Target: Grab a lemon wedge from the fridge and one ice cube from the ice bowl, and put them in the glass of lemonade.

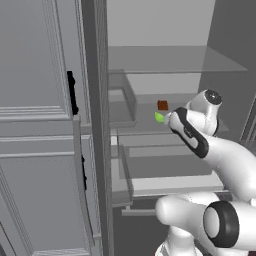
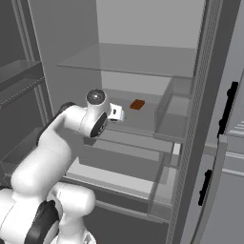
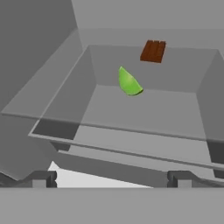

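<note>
Now my jaws gape wide, holding nothing; wedge (image 3: 129, 83) lies on the fridge (image 1: 95, 125) shelf ahead, near the brown cube (image 3: 153, 51). Risk: fingertips nudge the tiny wedge away.

A small brown cube (image 3: 152, 51) lies on a pale grey shelf (image 2: 143, 116), beside panelled grey cupboards (image 1: 35, 125) that carry short black handles (image 1: 72, 92) on their doors.
</note>
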